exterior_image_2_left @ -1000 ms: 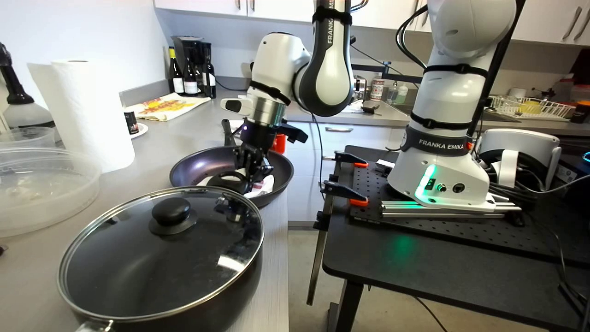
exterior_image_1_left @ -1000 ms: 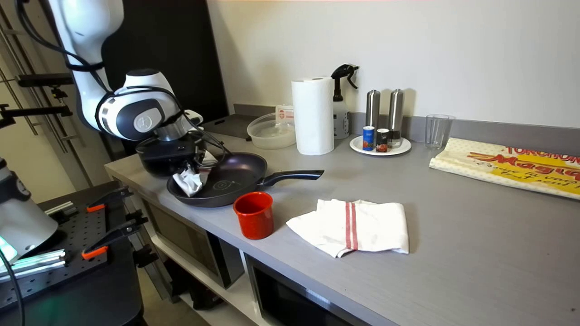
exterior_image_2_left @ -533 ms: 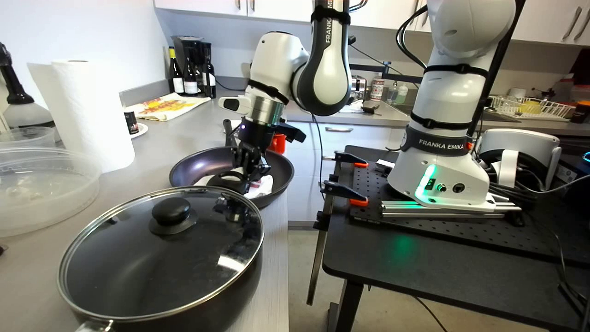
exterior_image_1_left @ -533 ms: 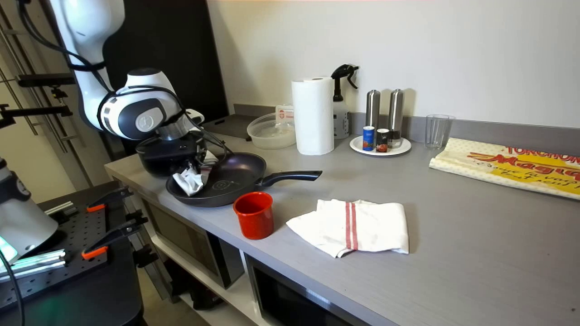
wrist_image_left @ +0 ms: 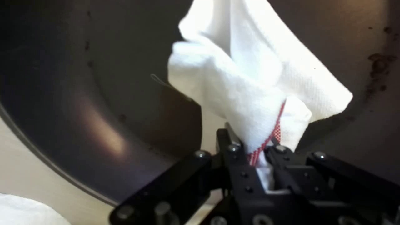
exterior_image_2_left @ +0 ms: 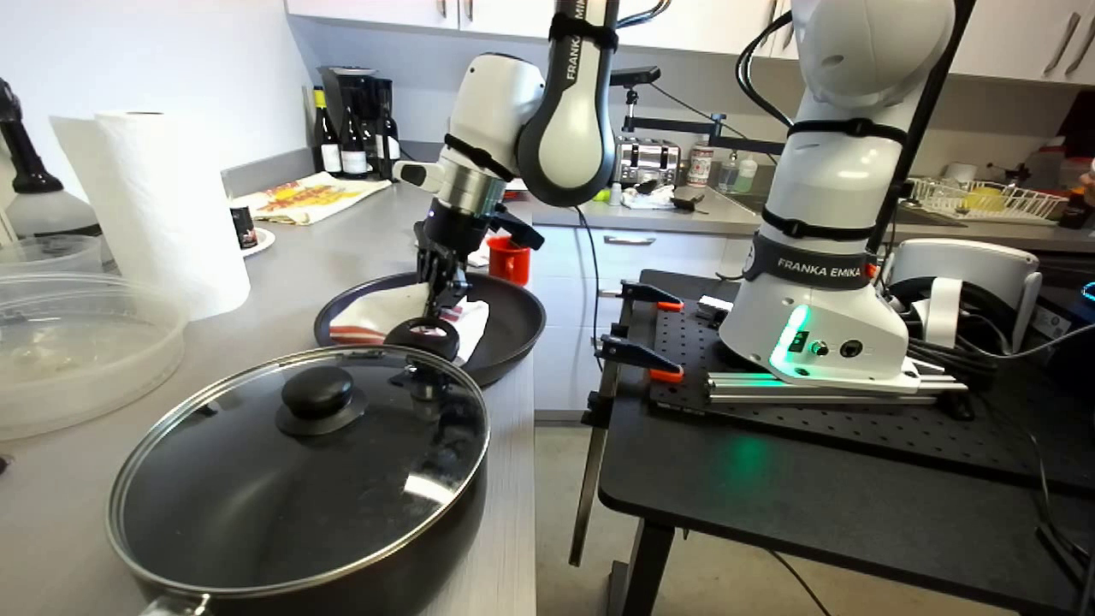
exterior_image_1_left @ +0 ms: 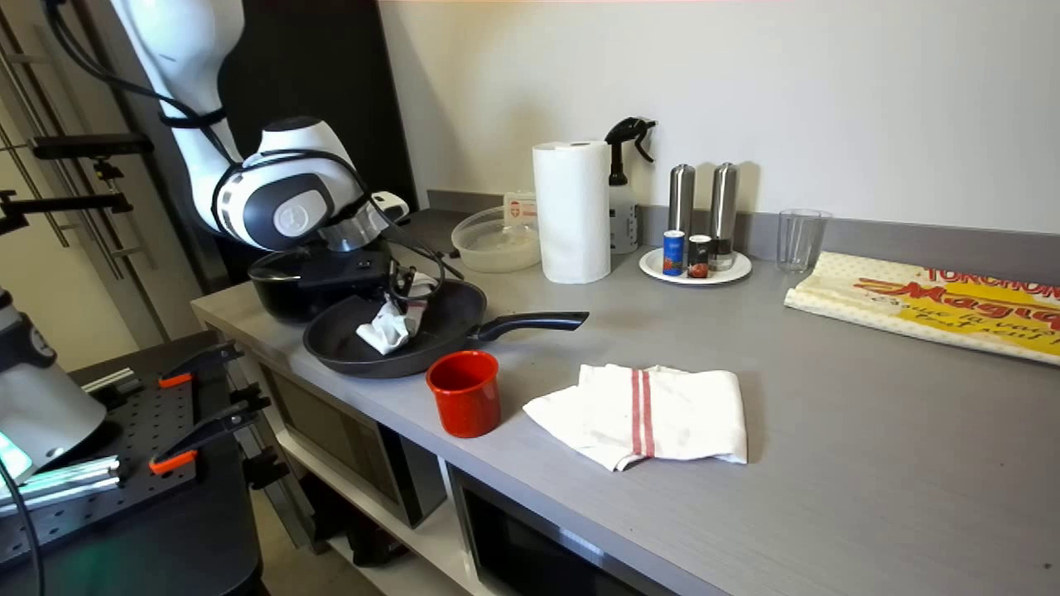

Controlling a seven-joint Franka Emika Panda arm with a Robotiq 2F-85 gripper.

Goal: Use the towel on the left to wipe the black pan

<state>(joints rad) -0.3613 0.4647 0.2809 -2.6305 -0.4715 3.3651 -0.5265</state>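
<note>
Black jointed end effector (wrist_image_left: 252, 140): nearly closed, pinching a white red-striped cloth towel (wrist_image_left: 228, 84).
Towel: inside a round black long-handled frying pan (exterior_image_1_left: 451, 321).
Pan wiping: probably the step in hand; next, press down and sweep toward brown specks (wrist_image_left: 378, 66).

"What fills the middle of the wrist view?"
"Cloth: a towel (wrist_image_left: 231, 81), matt, finely woven, creased."
"And the pan (wrist_image_left: 131, 62) around it?"
"Smooth, softly sheened; its handle (exterior_image_1_left: 534, 323) is glossy."
"Lower left of an exterior view?"
"A lid (exterior_image_2_left: 291, 488): clear, shiny glass, metal-rimmed."
"And in an exterior view, upper centre?"
"A matt paper roll (exterior_image_1_left: 571, 215); right of it, polished metal cylinders (exterior_image_1_left: 681, 199)."
</note>
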